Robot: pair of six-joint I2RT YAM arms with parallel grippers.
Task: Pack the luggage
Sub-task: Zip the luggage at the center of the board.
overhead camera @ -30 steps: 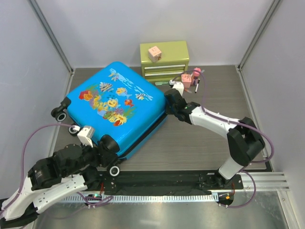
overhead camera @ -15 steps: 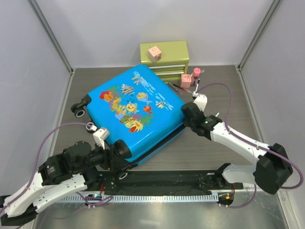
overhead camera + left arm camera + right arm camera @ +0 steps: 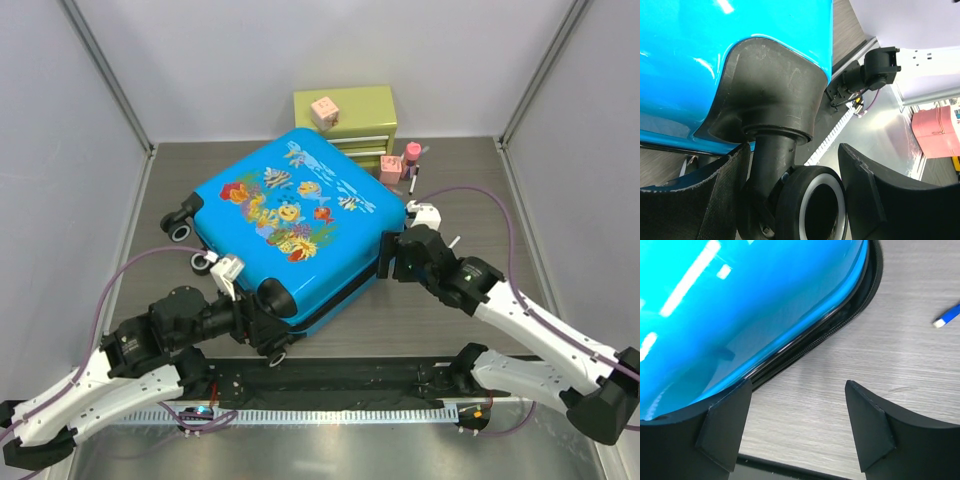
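Observation:
The luggage [image 3: 290, 225], a bright blue hard-shell case with a fish print, lies flat and closed on the table. My left gripper [image 3: 266, 333] is at its near corner, shut on a black caster wheel [image 3: 812, 205]. The wheel sits between the two pads [image 3: 722, 200], under the blue shell [image 3: 690, 60]. My right gripper [image 3: 386, 258] stands open at the case's right corner. In the right wrist view the blue shell [image 3: 740, 305] and its zip seam lie just beyond the left finger, with bare table between the fingertips of the gripper [image 3: 797, 425].
A green drawer chest [image 3: 350, 112] with a pink cube [image 3: 323, 110] on top stands behind the case. Small pink items [image 3: 400, 165] and pens lie to its right; a blue pen tip [image 3: 946, 317] shows near my right gripper. The black base rail [image 3: 350, 375] runs along the near edge.
The luggage has slid right and turned, its near wheel drawn along by my left gripper. My right gripper has opened, let go of the case's right edge, and its arm swung right.

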